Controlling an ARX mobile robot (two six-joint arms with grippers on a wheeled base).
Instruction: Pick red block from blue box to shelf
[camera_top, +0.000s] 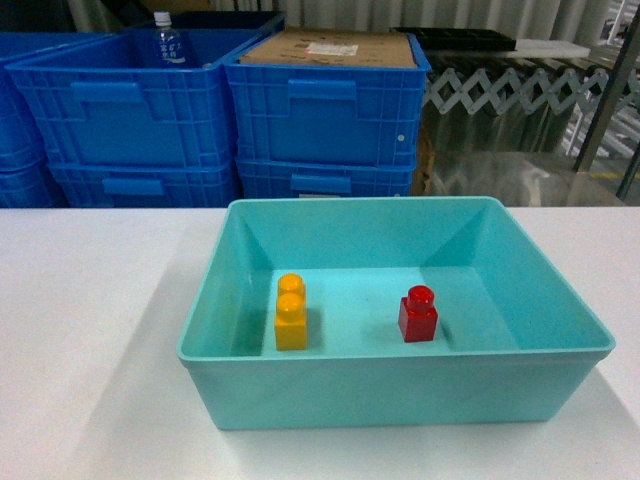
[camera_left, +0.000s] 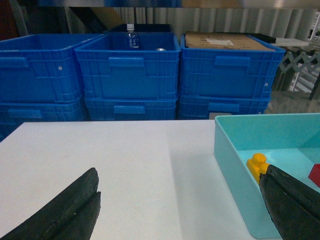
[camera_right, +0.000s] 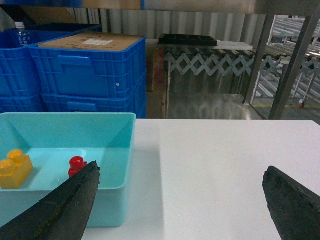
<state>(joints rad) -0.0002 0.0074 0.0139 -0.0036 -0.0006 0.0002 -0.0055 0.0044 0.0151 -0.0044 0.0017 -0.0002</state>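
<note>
The red block (camera_top: 418, 314) stands upright on the floor of the blue box (camera_top: 400, 388), right of centre, stud up. Neither gripper shows in the head view. In the left wrist view my left gripper (camera_left: 180, 202) is open over bare table, left of the blue box (camera_left: 235, 165); only a sliver of the red block (camera_left: 315, 174) shows there. My right gripper (camera_right: 182, 202) is open over the table, right of the blue box (camera_right: 117, 150), and the red block (camera_right: 76, 165) peeks past its left finger (camera_right: 70, 207). Steel uprights of the shelf (camera_right: 294, 65) rise behind the table.
A yellow two-stud brick (camera_top: 291, 312) stands in the box, left of the red block. Stacked dark blue crates (camera_top: 320, 110) line the far side of the white table (camera_top: 90, 330); one holds a bottle (camera_top: 167, 40). A folding metal gate (camera_top: 510, 95) stands at the back right.
</note>
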